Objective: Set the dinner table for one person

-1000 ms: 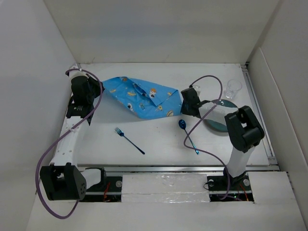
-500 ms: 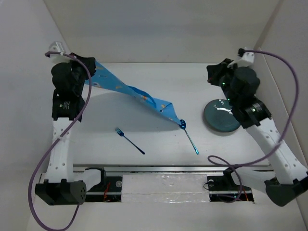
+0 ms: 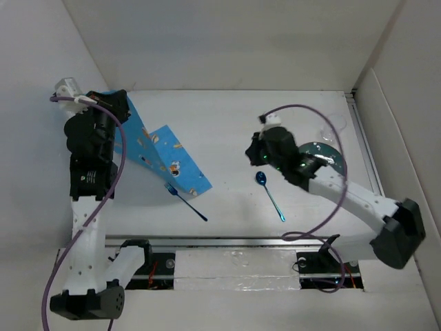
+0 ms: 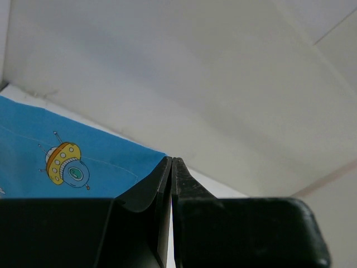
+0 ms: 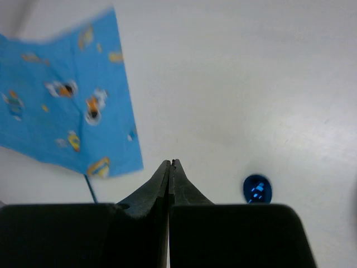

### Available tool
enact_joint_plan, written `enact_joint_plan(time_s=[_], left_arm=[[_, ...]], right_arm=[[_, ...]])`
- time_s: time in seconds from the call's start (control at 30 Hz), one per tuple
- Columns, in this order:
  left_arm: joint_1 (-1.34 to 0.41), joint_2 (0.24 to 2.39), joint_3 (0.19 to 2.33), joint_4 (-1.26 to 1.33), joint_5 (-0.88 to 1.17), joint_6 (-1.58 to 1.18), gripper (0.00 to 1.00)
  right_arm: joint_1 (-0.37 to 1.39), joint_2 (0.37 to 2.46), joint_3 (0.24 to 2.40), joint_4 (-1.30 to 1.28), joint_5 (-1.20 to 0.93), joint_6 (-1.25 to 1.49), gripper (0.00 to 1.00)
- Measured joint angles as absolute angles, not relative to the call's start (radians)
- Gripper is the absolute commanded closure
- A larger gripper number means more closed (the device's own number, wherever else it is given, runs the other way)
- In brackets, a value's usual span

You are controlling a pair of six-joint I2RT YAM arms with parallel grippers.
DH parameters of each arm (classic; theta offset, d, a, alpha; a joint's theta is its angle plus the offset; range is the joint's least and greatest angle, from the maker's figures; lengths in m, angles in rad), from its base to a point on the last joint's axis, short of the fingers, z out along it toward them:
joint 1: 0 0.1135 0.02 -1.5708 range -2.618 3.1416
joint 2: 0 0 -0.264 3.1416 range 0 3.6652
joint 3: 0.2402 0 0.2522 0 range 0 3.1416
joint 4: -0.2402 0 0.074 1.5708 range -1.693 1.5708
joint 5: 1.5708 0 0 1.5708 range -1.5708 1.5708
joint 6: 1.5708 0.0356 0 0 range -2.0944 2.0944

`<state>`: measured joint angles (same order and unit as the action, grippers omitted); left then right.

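Observation:
The blue cartoon-printed placemat (image 3: 162,155) hangs slanted over the left part of the white dinner table (image 3: 227,117). Its top corner is pinched in my left gripper (image 3: 124,102), which is raised by the left wall and shut on the cloth (image 4: 67,167); the gripper (image 4: 172,163) shows shut. The cloth's lower edge reaches the head of a blue fork (image 3: 187,202). My right gripper (image 3: 253,154) hovers mid-table, shut and empty (image 5: 170,165). A blue spoon (image 3: 270,192) lies just in front of it, its bowl (image 5: 257,189) to the right of the fingers. The placemat (image 5: 67,111) shows at the left there.
A dark teal plate (image 3: 329,157) lies at the right, partly covered by my right arm. A clear glass (image 3: 334,128) stands behind it, faint. White walls close in the left, back and right sides. Purple cables loop off both arms.
The placemat's free end swung left, off the spoon and down towards the fork. My left gripper rose with the cloth corner. My right arm rose to the back right, then came back over mid-table.

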<state>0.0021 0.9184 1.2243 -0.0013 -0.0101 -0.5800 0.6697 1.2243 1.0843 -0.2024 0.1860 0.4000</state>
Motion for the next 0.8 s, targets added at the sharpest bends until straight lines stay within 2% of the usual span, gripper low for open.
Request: enact_joint_plan(time_s=[0.1,0.23,0.33,0.57,0.67,0.77,0.8], left_arm=[[0.002,1.002,1.206,-0.006,-0.001,-0.584,1.00],[-0.009,1.168,1.252,0.020,0.030,-0.608,1.00],[-0.038,1.367,1.459,0.020,0.076,-0.629,1.00],[-0.125,1.809,2.139,0.004,0.238,-0.709,1.00],[-0.156,1.844,2.247,0.020,0.289,-0.727,1.00],[-0.159,1.757,2.168,0.077,0.314,-0.735,1.00],[-0.150,1.702,2.101,0.111,0.308,-0.736,1.00]], right_arm=[[0.778,1.415,1.038,-0.216,0.165,0.400,1.00],[0.780,1.444,1.044,-0.202,0.153,0.395,1.00],[0.754,1.456,1.101,-0.188,0.149,0.387,1.00],[0.642,1.482,1.216,-0.173,0.127,0.358,1.00],[0.591,1.483,1.258,-0.175,0.123,0.346,1.00],[0.551,1.481,1.277,-0.170,0.120,0.339,0.99],[0.537,1.480,1.277,-0.171,0.115,0.337,0.93]])
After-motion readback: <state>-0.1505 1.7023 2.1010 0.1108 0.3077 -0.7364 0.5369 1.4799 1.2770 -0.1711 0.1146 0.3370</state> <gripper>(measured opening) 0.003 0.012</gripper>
